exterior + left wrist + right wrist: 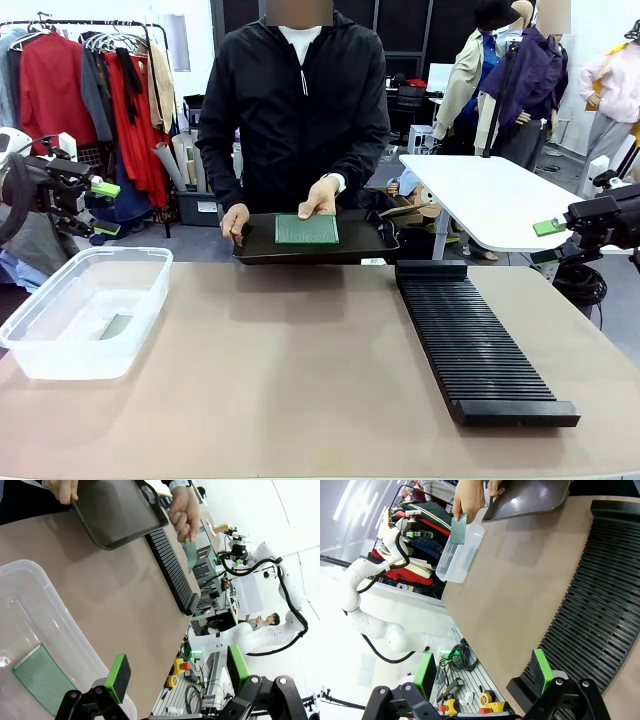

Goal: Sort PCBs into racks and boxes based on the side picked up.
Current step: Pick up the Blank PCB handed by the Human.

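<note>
**Board in the person's hand, both pincers wide**

A thin green rectangular circuit board (306, 229) is held by its upper edge in one of the person's hands (320, 197), close to a shallow dark tray (372, 244). The tray is gripped by the other hand (236, 220) at the far edge of the brown table (300, 390). A second green board (42, 677) is seen lying flat in the clear plastic tub (40, 350) at the left. A long black slotted rack (480, 350) is laid at the right. The left pincer (177, 667) and right pincer (484, 670) are spread wide, with nothing gripped.
</note>
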Available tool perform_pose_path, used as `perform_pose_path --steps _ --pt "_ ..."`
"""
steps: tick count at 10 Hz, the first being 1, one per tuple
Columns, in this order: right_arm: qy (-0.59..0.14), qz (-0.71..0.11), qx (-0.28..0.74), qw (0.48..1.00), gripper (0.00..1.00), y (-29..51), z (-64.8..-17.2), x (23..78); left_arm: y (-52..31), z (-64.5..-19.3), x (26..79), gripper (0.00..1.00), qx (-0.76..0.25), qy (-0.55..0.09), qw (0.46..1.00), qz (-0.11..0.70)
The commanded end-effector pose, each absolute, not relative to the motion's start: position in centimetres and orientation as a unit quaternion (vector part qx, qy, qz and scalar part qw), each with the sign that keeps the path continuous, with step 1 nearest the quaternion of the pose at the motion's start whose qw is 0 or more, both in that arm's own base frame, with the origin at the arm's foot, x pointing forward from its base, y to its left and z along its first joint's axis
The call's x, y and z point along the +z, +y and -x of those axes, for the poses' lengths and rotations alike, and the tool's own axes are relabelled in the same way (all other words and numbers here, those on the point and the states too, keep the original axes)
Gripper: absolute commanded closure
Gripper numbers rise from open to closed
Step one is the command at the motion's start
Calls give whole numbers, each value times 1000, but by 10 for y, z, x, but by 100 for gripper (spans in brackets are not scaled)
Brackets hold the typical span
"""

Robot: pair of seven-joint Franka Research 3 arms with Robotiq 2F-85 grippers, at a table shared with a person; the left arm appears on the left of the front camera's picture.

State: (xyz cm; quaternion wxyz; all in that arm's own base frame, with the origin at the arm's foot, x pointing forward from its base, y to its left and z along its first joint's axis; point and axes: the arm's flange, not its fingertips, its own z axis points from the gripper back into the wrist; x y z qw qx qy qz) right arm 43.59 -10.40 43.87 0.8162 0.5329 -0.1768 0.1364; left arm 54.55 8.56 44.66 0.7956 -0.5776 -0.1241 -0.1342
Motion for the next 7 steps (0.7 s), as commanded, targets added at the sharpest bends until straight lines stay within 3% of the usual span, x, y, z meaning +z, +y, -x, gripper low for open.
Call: perform_pose_path --steps 1,7 --pt "-178 -526 139 820 0 -103 -434 438 85 -546 449 0 -134 -124 796 577" --pt "-196 -568 131 788 0 -82 -440 428 85 -546 449 0 -134 -124 796 577"
